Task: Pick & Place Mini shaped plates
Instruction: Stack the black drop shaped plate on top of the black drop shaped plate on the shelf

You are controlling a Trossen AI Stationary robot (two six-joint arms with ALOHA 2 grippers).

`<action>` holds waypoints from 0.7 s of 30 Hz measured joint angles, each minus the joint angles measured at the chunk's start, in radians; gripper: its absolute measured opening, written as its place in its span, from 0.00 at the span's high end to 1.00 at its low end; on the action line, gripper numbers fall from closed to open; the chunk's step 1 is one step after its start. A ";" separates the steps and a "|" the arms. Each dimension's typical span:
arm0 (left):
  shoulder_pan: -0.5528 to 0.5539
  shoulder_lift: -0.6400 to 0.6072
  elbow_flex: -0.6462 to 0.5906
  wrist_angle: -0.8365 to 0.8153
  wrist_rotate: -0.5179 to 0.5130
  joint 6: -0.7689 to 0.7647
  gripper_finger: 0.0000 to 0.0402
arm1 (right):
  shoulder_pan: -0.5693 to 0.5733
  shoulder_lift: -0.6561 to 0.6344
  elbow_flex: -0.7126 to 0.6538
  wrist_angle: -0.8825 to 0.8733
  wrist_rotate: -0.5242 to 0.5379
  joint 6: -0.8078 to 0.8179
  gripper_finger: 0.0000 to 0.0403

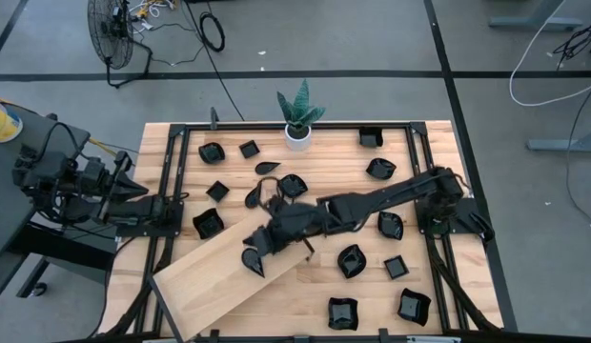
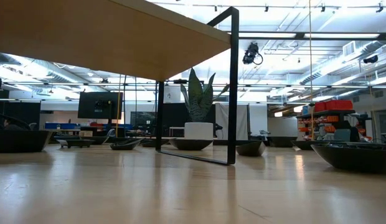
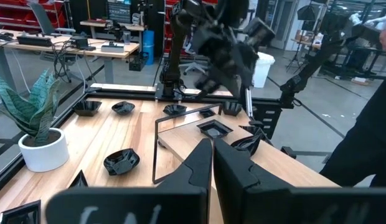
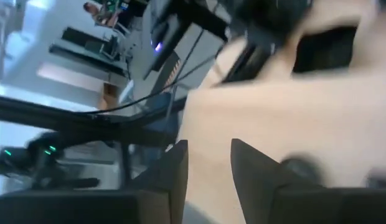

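Note:
Several small glossy black plates lie scattered over the wooden table (image 1: 429, 286). Two plates rest flat on the large light board (image 1: 210, 286), which lies slanted across the table's near left. My right gripper (image 4: 208, 168) hovers open above the board's far end (image 1: 265, 240), beside those plates, with nothing between its fingers. In the left wrist view the right gripper (image 3: 227, 59) hangs well above the board. My left gripper (image 3: 213, 163) waits shut at the table's left edge (image 1: 176, 203), pointing level.
A white pot with a green plant (image 1: 298, 122) stands at the far edge. Black frame rails (image 1: 410, 171) run around the table. Loose plates (image 1: 352, 260) (image 1: 208, 224) lie right and left of the board. A person's dark sleeve (image 3: 367, 143) shows beyond the table.

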 joint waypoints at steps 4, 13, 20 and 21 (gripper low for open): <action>0.000 0.000 0.000 0.000 0.000 0.000 0.95 | -0.038 -0.032 0.000 -0.012 0.001 -0.232 0.69; 0.000 0.000 0.000 0.000 0.000 0.000 0.95 | -0.149 -0.091 0.000 -0.170 -0.017 -0.510 0.69; 0.000 0.000 0.000 0.000 0.000 0.000 0.95 | -0.226 -0.132 0.000 -0.330 -0.030 -0.622 0.69; 0.000 0.000 0.000 0.000 0.000 0.000 0.95 | -0.236 -0.139 0.000 -0.342 -0.030 -0.641 0.69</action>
